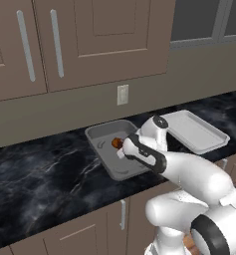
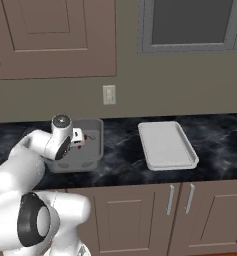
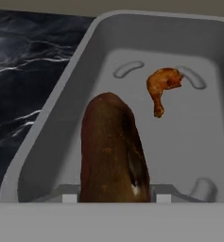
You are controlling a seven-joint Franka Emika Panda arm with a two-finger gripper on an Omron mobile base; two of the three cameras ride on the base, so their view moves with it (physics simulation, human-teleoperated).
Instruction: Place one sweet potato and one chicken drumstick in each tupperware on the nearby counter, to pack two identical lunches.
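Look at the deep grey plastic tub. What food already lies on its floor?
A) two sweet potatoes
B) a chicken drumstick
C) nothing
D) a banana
B: a small orange-brown chicken drumstick lies on the floor of the deep grey plastic tub, while the tool holds a long brown sweet potato above it.

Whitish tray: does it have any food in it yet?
No, the whitish tray shows only its bare floor; the drumstick lies in the grey tub.
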